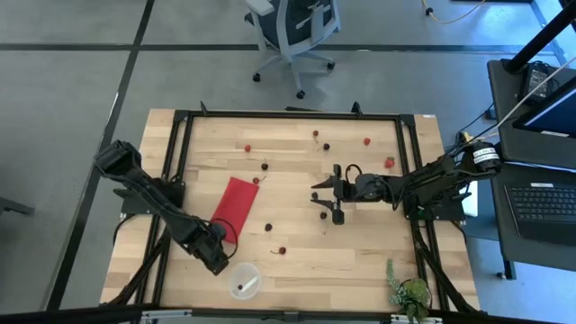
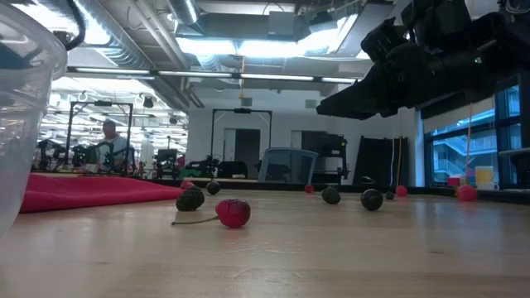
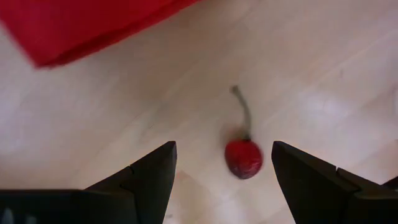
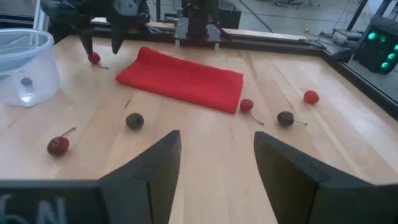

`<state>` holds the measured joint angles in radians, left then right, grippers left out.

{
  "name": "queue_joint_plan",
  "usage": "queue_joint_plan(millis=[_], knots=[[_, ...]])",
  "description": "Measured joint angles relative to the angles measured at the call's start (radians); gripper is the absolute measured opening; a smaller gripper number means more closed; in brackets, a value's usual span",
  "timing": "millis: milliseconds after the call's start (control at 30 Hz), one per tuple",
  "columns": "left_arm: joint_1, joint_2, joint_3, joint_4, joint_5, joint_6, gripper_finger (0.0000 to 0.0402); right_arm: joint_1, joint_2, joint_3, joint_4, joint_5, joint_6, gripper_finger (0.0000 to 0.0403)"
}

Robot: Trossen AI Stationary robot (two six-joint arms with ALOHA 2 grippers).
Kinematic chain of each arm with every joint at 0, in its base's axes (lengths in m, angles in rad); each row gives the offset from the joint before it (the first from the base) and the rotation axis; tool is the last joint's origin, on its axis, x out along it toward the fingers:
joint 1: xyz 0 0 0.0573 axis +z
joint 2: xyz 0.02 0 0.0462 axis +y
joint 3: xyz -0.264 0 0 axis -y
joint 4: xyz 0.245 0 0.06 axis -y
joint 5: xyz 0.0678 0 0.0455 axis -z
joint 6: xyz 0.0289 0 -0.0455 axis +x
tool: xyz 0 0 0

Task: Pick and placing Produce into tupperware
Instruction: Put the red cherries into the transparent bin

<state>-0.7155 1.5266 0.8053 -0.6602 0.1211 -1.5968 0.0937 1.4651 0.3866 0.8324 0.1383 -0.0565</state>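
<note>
Pale wooden counter (image 1: pixel 360 252) carries a small red cherry with a thin stem (image 3: pixel 243 158), seen between the spread fingers of the left end effector (image 3: pixel 222 180), beside the magenta cloth (image 3: pixel 87 25). It could roll away if nudged. The right end effector (image 4: pixel 216 168) is held spread, waiting mid-counter.

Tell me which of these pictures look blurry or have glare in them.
Left wrist view: soft all over, the cherry and red cloth smeared. Low view: bright ceiling lights glare, and the clear cup at the near edge is out of focus. Right wrist view: sharp, with soft shadows under the fruit. High view: evenly lit.
</note>
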Motion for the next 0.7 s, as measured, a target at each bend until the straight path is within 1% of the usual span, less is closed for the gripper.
queue_joint_plan(millis=[133,200,300,400,700], knots=[[0.026,0.031,0.059,-0.025,-0.033,0.067,0.0255,0.0,0.0,0.0,-0.001,0.0,0.001,0.0205],[0.039,0.05,0.083,-0.056,-0.033,0.083,0.0255,0.0,0.0,0.0,-0.001,0.0,0.001,0.0205],[0.052,0.09,0.105,-0.092,-0.017,0.089,0.0255,0.0,0.0,0.0,-0.002,0.0,0.002,0.0205],[0.059,0.128,0.12,-0.096,0.024,0.089,0.0255,0.0,0.0,0.0,-0.007,0.0,0.002,0.0205],[0.059,0.187,0.146,-0.089,0.039,0.071,0.0255,0.0,0.0,0.0,-0.019,0.0,0.001,0.0205]])
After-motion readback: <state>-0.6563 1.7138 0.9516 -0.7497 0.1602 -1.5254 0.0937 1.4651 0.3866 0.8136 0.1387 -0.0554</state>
